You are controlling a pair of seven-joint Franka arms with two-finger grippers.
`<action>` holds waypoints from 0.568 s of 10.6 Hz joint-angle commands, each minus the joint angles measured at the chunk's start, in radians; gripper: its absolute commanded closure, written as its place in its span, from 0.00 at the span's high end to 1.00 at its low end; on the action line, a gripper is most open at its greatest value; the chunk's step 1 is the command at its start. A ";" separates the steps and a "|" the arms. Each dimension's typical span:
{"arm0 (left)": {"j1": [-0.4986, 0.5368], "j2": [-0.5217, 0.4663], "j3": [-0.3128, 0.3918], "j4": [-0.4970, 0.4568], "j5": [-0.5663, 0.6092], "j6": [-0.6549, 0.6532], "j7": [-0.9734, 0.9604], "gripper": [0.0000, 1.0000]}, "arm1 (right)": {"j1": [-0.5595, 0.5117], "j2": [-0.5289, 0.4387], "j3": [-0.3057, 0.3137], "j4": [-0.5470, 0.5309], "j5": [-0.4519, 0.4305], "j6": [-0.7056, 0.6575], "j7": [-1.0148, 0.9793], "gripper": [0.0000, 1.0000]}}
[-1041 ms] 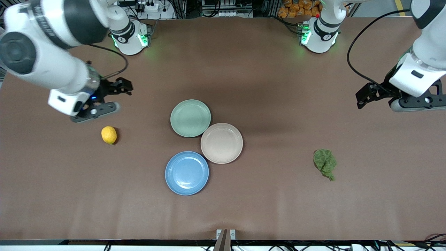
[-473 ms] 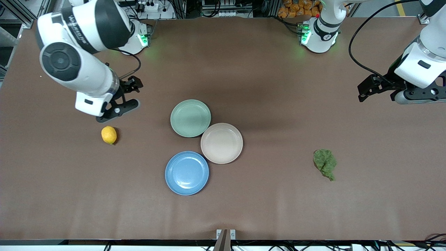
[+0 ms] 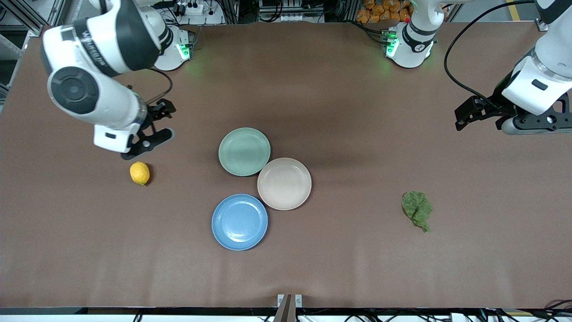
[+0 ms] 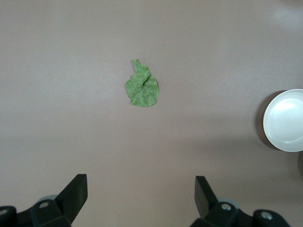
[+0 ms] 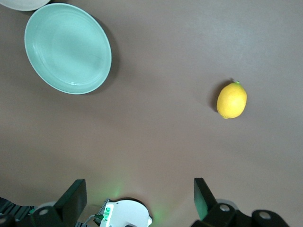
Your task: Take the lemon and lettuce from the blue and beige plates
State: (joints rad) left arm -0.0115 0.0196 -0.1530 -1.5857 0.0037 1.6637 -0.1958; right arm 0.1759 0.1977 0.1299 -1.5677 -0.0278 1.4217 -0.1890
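the right gripper [image 3: 149,129] hangs spread wide and empty over bare table, with the lemon [image 3: 140,173] lying on the cloth at about its 6 o'clock in the front view, close by, toward the right arm's end of the table. the left gripper [image 3: 500,118] is likewise spread and empty over the left arm's end, the lettuce [image 3: 417,209] well apart at about its 7 o'clock. both items sit on the table, not on the blue plate [image 3: 240,222] or the beige plate [image 3: 284,184]; those and the mint-green plate [image 3: 244,151] are bare. risks, as i judge them: the smooth oval lemon could roll or squirt out if the fingers close off-centre; the flat, limp leaf could be missed, torn or merely pushed along the cloth if the fingers come down too high or scrape.
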 commanded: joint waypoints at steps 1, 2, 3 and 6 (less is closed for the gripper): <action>0.002 0.011 -0.002 0.023 -0.017 -0.021 0.016 1.00 | -0.168 -0.058 0.134 -0.032 -0.035 -0.003 -0.012 1.00; 0.004 0.013 -0.002 0.023 -0.013 -0.021 0.021 1.00 | -0.186 -0.076 0.126 -0.032 -0.035 -0.010 -0.013 1.00; 0.004 0.013 -0.002 0.023 -0.010 -0.021 0.021 1.00 | -0.211 -0.096 0.116 -0.029 -0.037 -0.026 -0.014 1.00; 0.002 0.013 -0.002 0.023 -0.005 -0.021 0.024 1.00 | -0.219 -0.147 -0.031 -0.029 -0.035 -0.040 -0.012 1.00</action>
State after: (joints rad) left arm -0.0118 0.0262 -0.1534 -1.5853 0.0037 1.6637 -0.1951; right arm -0.0272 0.0952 0.1528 -1.5675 -0.0544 1.3864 -0.1921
